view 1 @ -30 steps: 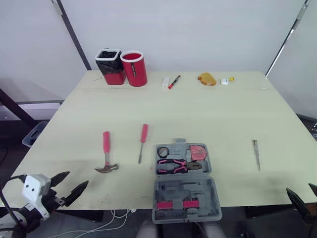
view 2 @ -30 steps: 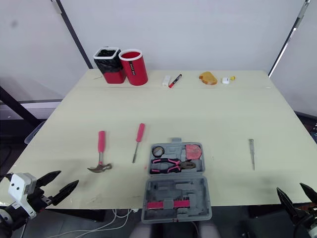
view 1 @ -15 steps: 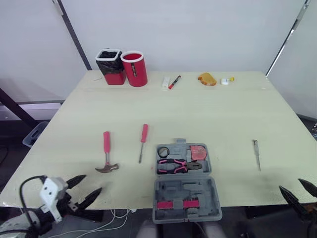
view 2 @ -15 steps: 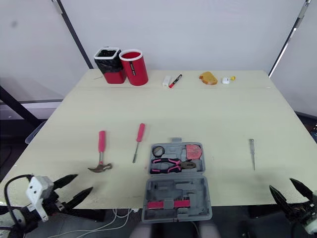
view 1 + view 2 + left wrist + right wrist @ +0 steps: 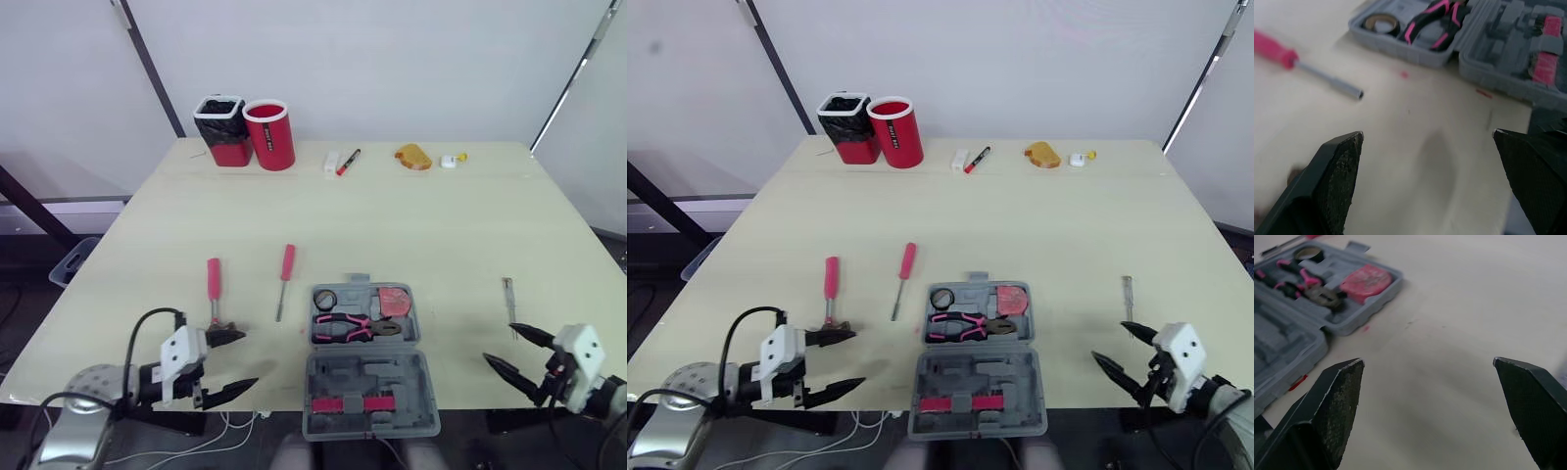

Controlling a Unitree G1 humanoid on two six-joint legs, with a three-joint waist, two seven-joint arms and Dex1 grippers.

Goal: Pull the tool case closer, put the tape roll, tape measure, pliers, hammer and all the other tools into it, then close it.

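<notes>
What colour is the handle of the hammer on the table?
The hammer handle is pinkish red, clearest in the right eye view.

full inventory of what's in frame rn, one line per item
table: 1, pale yellow, under everything
tool case: 1, grey, open, near edge, centre
tape roll: 1, black, in case
pliers: 1, pink-black, in case
tape measure: 1, red, in case
hammer: 1, pink handle, left of case
screwdriver: 1, pink handle, between hammer and case
slim metal tool: 1, grey, right of case
black-topped container: 1, red, far left
red cylinder: 1, beside it
marker: 1, red-black, far edge
white block: 1, beside marker
orange object: 1, far edge
left gripper: black, open, by hammer head
right gripper: black, open, near slim metal tool
</notes>
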